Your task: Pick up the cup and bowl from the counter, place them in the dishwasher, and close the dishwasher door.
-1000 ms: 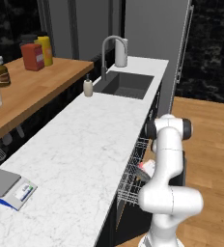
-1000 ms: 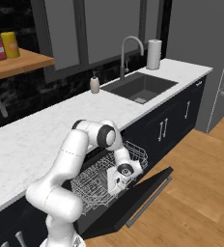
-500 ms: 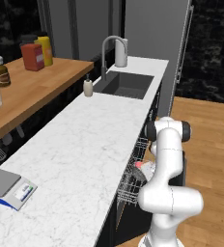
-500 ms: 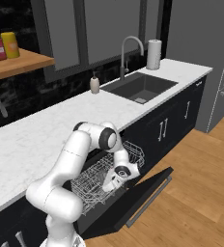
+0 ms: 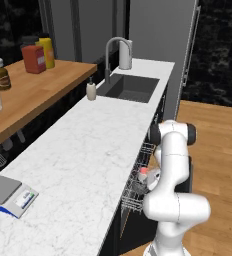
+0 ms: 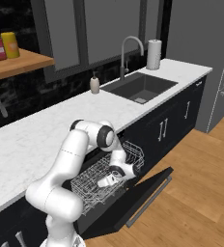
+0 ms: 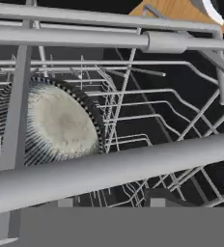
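one cup (image 6: 105,181) lies in the dishwasher (image 6: 99,181) rack beside the gripper (image 6: 115,172) (finger spread unclear); bowl (image 7: 56,125) inside too.

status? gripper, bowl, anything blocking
Gripper down in dishwasher rack, jaw state unclear. Bowl in rack. Dishwasher door open. Rack wires crowd gripper.

We see the tabletop (image 5: 83,165): white marble-look, over black cabinets. On it: sink (image 5: 129,88) with faucet (image 5: 113,50), soap bottle (image 5: 91,91) just beside the basin, paper towel roll (image 6: 154,54) at the far end, kitchen scale (image 5: 8,195) at the near end.
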### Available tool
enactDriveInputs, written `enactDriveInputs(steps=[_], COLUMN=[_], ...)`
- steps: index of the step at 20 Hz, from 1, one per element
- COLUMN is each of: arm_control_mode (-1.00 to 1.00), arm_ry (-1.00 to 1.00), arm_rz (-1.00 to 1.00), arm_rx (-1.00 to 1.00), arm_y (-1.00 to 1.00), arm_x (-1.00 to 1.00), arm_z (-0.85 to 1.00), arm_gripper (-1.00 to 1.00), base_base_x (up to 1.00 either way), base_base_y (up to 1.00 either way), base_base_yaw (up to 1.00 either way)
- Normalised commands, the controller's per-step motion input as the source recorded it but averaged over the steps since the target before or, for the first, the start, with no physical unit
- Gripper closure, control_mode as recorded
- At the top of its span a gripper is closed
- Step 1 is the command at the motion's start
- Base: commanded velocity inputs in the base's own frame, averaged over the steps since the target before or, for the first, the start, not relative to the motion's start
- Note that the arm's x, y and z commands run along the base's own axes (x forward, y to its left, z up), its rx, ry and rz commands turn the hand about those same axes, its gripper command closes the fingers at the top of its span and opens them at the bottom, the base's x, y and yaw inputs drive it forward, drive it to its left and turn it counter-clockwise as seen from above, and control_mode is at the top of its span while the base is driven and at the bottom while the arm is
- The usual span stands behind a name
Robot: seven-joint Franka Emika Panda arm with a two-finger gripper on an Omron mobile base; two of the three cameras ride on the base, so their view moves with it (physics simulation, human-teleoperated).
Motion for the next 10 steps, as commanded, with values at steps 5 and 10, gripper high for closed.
enactDriveInputs(steps=[5, 10], arm_control_mode=[-1.00, -1.00], arm_ry=[0.22, 0.14], arm_rz=[-0.29, -0.21], arm_rx=[-0.01, 0.00], arm_y=[-0.35, -0.31], arm_x=[-0.12, -0.42], arm_z=[-0.02, 0.43], arm_gripper=[-1.00, -1.00], base_base_x=[0.00, 0.00], base_base_y=[0.00, 0.00], base_base_yaw=[0.00, 0.00])
